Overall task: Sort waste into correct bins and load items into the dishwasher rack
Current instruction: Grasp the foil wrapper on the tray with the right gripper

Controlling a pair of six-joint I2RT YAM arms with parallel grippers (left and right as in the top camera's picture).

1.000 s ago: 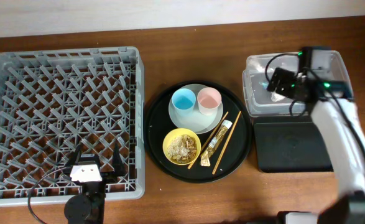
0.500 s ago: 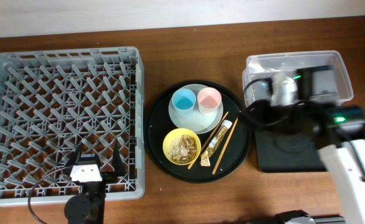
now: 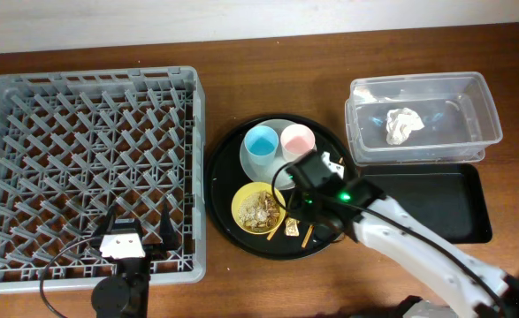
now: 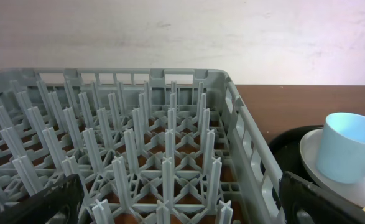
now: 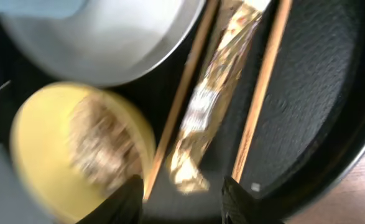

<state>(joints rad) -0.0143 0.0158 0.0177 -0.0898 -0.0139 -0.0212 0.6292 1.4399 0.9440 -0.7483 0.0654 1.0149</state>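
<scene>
A crumpled white tissue (image 3: 403,124) lies in the clear tub (image 3: 418,88); the black rectangular tray (image 3: 445,208) sits in front of it. My right gripper (image 3: 301,201) hovers open over the round tray, its fingers either side of the gold wrapper scrap (image 5: 207,106), holding nothing. Chopsticks (image 5: 260,93) flank the wrapper. The yellow bowl (image 3: 241,205) holds flaky food scraps (image 3: 261,210). A blue cup (image 3: 262,141) and a pink cup (image 3: 296,141) stand on the pale plate (image 3: 248,165). My left gripper (image 3: 139,225) rests open at the grey dishwasher rack's (image 3: 91,132) near edge.
The round black tray (image 3: 225,190) carries the plate, bowl, chopsticks and wrapper between the rack and the two bins. My right arm crosses the table from the lower right over the tray's right side. A pale wall runs along the far table edge.
My right arm left the clear tub, with the tissue now lying inside it, and swung left and back over the round tray. Its jaws stand narrower than before. The left arm is still.
</scene>
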